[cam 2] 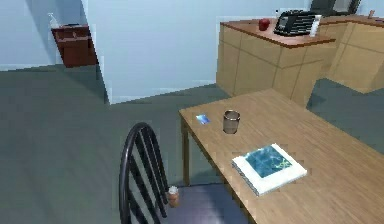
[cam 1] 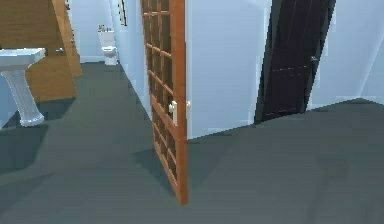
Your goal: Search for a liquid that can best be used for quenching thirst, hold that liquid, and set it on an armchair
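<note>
Scanning the arm side view, I judge the small cup [cam 2: 231,121] standing upright near the left end of the wooden table [cam 2: 330,130], at frame centre, my likeliest drink, though I cannot tell the fingers' state or its bearing from them.

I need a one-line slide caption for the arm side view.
Wooden table with a mug, a book and a blue card; dark chair in front, kitchen counter behind.
</note>
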